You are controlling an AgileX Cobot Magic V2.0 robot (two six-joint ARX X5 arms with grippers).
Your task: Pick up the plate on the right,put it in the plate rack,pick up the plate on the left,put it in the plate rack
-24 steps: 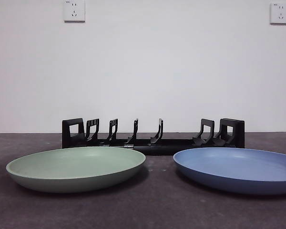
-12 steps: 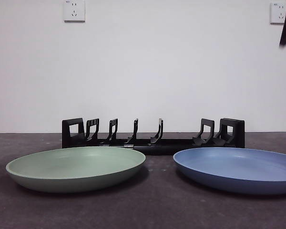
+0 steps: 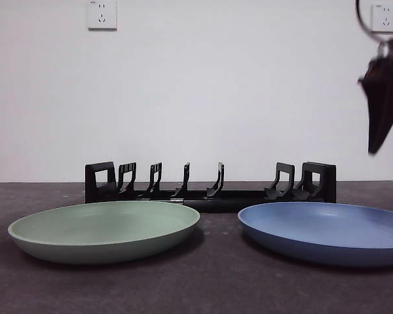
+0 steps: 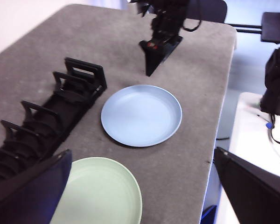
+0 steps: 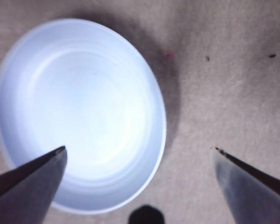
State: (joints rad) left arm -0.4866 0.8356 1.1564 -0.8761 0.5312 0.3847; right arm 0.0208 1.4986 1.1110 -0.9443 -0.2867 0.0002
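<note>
Blue plate (image 3: 324, 232) lies flat on the table (image 3: 216, 281), at 3 o'clock from the green plate (image 3: 105, 230). Right hand (image 5: 139, 156), jaws spread, hovers above it; next it needs to descend and pinch the rim.

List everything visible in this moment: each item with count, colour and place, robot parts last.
blue plate: 1, blue, flat on the table in front of the rack's right end.
green plate: 1, pale green, flat in front of the rack's left end.
plate rack: 1, black, behind both plates, no plate in it.
wall sockets: 2, white, high on the wall.
table: 1, dark grey.
right gripper: 1, black, open, above the blue plate.
left gripper: 1, black, open, waiting.
</note>
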